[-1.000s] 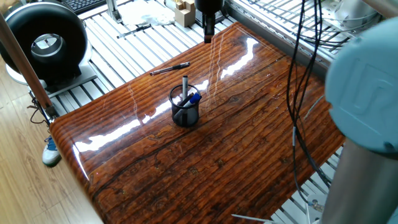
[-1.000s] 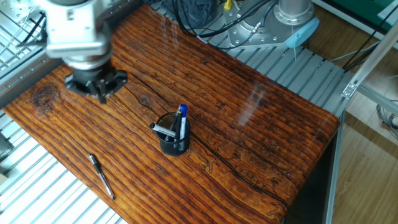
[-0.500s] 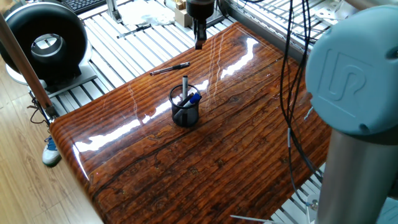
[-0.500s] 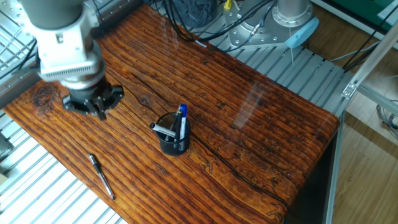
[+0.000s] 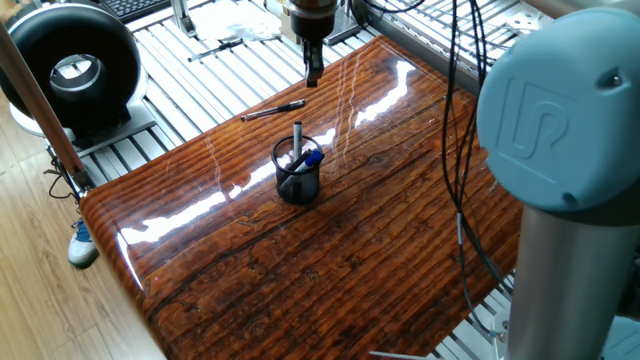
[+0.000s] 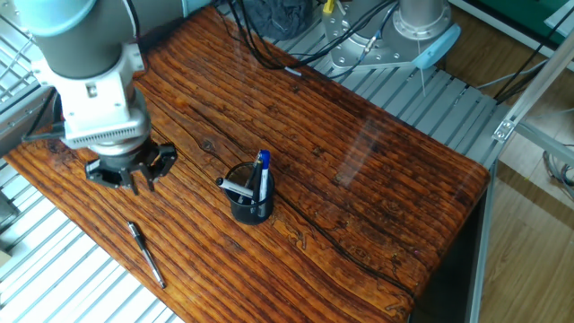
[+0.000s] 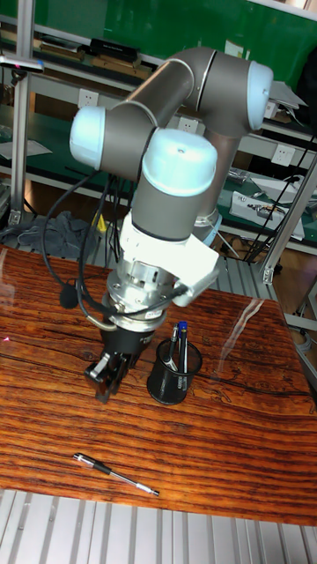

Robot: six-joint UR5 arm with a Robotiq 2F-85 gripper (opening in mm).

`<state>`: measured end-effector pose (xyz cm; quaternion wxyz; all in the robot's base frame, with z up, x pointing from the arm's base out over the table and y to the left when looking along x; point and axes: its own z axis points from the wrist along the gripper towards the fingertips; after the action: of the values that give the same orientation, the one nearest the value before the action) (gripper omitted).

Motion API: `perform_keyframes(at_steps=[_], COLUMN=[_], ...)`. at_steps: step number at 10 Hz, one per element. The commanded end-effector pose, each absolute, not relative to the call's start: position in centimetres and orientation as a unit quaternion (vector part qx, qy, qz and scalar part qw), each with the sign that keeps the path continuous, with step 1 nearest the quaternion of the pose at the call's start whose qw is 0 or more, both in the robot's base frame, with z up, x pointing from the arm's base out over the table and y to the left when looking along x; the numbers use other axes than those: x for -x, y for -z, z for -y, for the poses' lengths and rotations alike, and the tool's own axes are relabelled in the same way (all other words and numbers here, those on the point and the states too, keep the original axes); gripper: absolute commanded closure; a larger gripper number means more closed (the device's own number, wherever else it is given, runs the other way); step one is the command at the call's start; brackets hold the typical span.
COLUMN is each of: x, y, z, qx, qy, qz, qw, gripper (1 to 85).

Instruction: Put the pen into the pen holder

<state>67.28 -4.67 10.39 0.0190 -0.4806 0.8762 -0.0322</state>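
The pen (image 5: 272, 110) (image 6: 146, 255) (image 7: 114, 474) lies flat near the table's edge, slim and dark with a lighter tip. Nothing touches it. The pen holder (image 5: 298, 172) (image 6: 250, 202) (image 7: 173, 361), a black mesh cup, stands upright mid-table. It holds a grey pen (image 5: 297, 140) and a blue-capped pen (image 6: 263, 166). My gripper (image 5: 312, 78) (image 6: 134, 182) (image 7: 105, 368) points down above the wood, between the table's corner and the lying pen and to one side of the cup. Its fingers look open, with nothing between them.
The slatted metal frame (image 5: 190, 85) borders the wooden table (image 5: 380, 230) just past the pen. A black round device (image 5: 75, 70) stands beyond it. Cables (image 5: 465, 150) hang over one table edge, and the arm's large body (image 7: 167, 220) rises above the cup.
The gripper has travelled along the table's edge toward the lying pen, and the arm's body has swung with it. The pen and the cup have not moved.
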Motion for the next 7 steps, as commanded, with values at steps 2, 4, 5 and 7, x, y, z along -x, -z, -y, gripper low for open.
perform_keyframes(at_steps=[2, 4, 5, 7], x=[-67.6, -67.6, -67.6, -66.8], y=[-10.0, -10.1, -10.1, -10.0], z=[3.8, 4.9, 4.9, 4.3], qx=[0.479, 0.465, 0.459, 0.452], qy=[0.02, 0.039, 0.039, 0.022], qz=[-0.877, -0.884, -0.887, -0.892], qw=[0.023, 0.011, 0.012, 0.004], gripper=[56.7, 56.7, 56.7, 54.7])
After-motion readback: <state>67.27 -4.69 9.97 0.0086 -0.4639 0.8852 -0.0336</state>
